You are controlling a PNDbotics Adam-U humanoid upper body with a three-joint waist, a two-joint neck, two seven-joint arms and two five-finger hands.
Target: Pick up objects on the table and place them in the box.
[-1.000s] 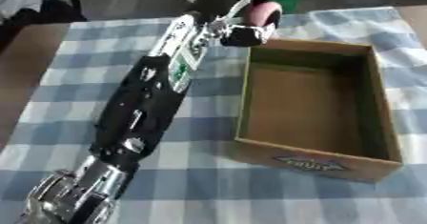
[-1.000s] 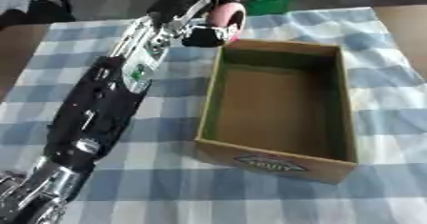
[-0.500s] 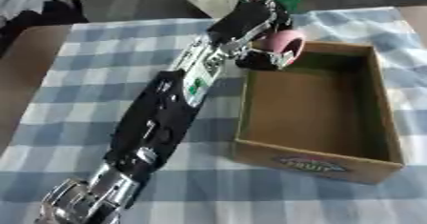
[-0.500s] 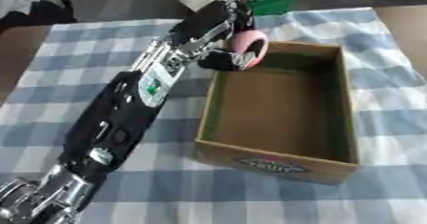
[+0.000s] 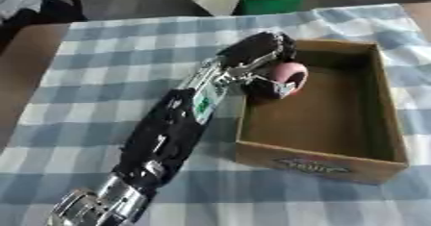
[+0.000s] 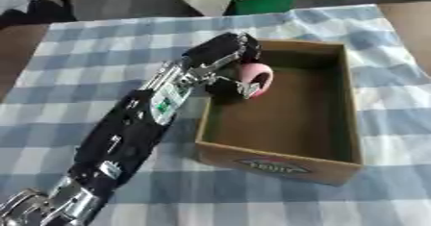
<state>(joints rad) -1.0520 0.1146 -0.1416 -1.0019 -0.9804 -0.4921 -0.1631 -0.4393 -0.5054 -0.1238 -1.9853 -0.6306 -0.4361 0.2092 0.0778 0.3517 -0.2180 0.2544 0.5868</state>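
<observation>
Carrying a pink object over the box's far-left corner

Checked tablecloth (image 5: 101, 52) fills the frame; the open cardboard box (image 5: 383, 119) sits right of centre, its floor bare; the left hand (image 5: 257, 52) reaches in from lower left, fingers curled round the pink round object (image 5: 286, 76), held just inside the box's left wall, upper middle of frame; it looks light and smooth, possibly slippery, best gripped across its rounded sides; right hand not visible.

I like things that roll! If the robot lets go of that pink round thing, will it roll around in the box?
Probably a little. The pink round thing looks like a roll with curved sides, so it may roll on the box floor. The walls should stop it. The left hand carries it easily, so it seems light.
</observation>
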